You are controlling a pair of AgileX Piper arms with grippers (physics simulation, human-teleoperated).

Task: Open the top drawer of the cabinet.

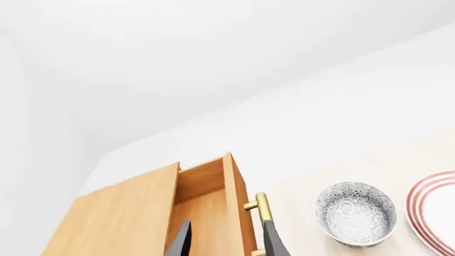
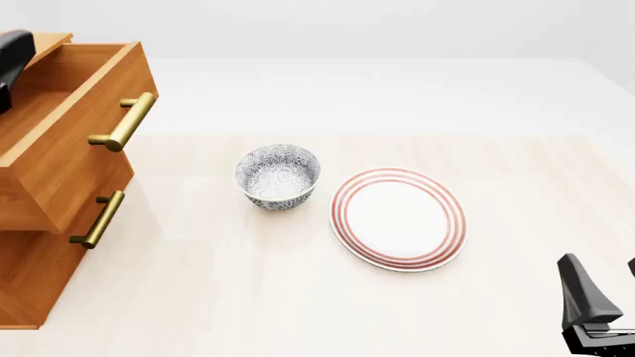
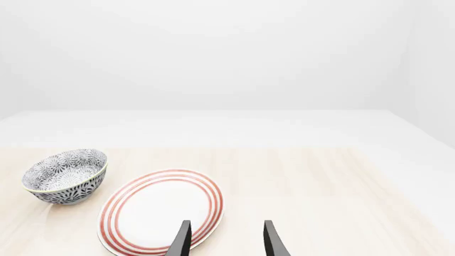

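On pale wood table [image 2: 297, 297]: bowl [image 2: 278, 175], plate [image 2: 398, 218]; white walls behind.

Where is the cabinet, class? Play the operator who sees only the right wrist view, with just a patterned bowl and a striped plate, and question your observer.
Observer: The cabinet stands at the table's left side in the front view, left of the bowl.
Operator: Is its top drawer open?
Observer: Yes. The top drawer juts out past the drawer below, and its plain wood inside shows.
Operator: And the left gripper?
Observer: In the left wrist view the left gripper is open, with its fingers on either side of the drawer's front panel, by the brass handle.
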